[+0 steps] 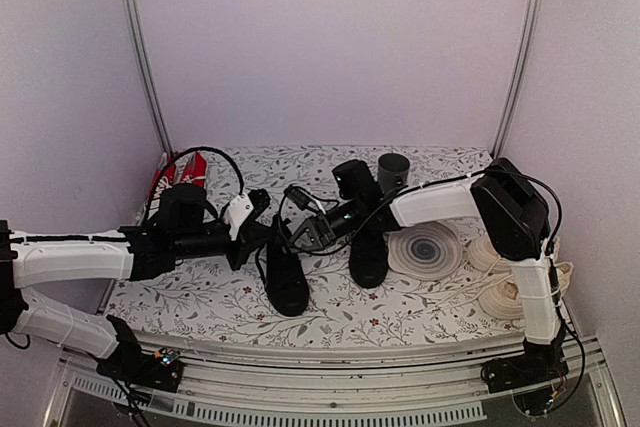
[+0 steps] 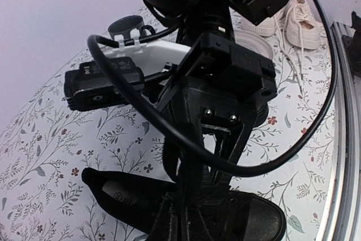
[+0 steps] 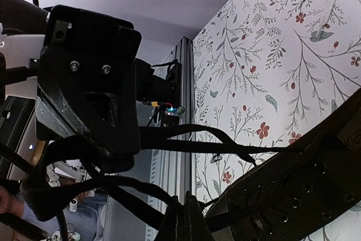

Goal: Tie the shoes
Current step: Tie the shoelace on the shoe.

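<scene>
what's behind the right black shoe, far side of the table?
Behind the right black shoe stands a dark cup. The right arm crosses in front, covering the cup's base and the shoe's heel end.

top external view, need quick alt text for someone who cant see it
Two robot arms meet over a pair of black shoes on a floral table, the left gripper and right gripper close together above the left-hand shoe. A striped plate sits right.

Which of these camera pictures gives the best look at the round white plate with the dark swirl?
The top external view: the plate lies whole on the table, right of the black shoes. The left wrist view shows only a sliver of its rim behind the arm. The right wrist view does not show it.
</scene>
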`<state>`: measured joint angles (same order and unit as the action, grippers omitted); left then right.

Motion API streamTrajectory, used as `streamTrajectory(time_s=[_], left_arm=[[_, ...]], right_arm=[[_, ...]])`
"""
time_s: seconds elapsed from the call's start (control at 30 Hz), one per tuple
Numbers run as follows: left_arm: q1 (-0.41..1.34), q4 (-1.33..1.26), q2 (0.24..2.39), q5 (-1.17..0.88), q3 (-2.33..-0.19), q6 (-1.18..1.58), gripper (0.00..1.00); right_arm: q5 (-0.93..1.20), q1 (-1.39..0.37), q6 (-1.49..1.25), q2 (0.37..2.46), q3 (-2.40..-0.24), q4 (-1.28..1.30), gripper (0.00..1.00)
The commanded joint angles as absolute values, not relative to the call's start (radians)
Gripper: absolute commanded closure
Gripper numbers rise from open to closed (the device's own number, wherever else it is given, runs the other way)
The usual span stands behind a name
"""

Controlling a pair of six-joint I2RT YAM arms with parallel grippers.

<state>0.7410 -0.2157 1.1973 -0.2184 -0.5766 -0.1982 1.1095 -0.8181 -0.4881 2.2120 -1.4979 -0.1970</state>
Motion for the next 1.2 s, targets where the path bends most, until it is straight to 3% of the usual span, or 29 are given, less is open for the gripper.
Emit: streamTrajectory(time_s=[0.0,0.13,0.23,0.37,0.5,0.7,0.9,1.17], left_arm=[[0.731,-0.275,1.214,-0.274,-0.564,-0.179,1.00],[0.733,-0.333,1.239,-0.286,-0.538,-0.136,1.00],[0.733,-0.360,1.277,-0.291,-0.532,-0.116,1.00],[0.732,-0.359,1.325,-0.264,-0.538,-0.085,1.00],[0.727,-0.368,1.329,-0.235,-0.527,-0.080,1.00],[0.700,-0.369,1.354,-0.193,-0.519,-0.057,1.00],[0.669,-0.373,1.388,-0.177,-0.532,-0.023,1.00],[0.640,-0.380,1.410,-0.183,-0.541,0.002,1.00]], right_arm=[[1.188,-0.824,-0.240,2.221,-1.606,0.169,0.99],[1.137,-0.825,-0.038,2.276,-1.729,0.432,0.96],[1.070,-0.823,0.049,2.314,-1.789,0.520,0.83],[0.964,-0.805,0.071,2.318,-1.807,0.540,0.59],[0.882,-0.774,0.027,2.290,-1.789,0.498,0.51],[0.864,-0.751,0.017,2.275,-1.793,0.471,0.47],[0.746,-0.718,-0.031,2.236,-1.776,0.445,0.51],[0.719,-0.779,-0.272,1.929,-1.327,-0.081,0.65]])
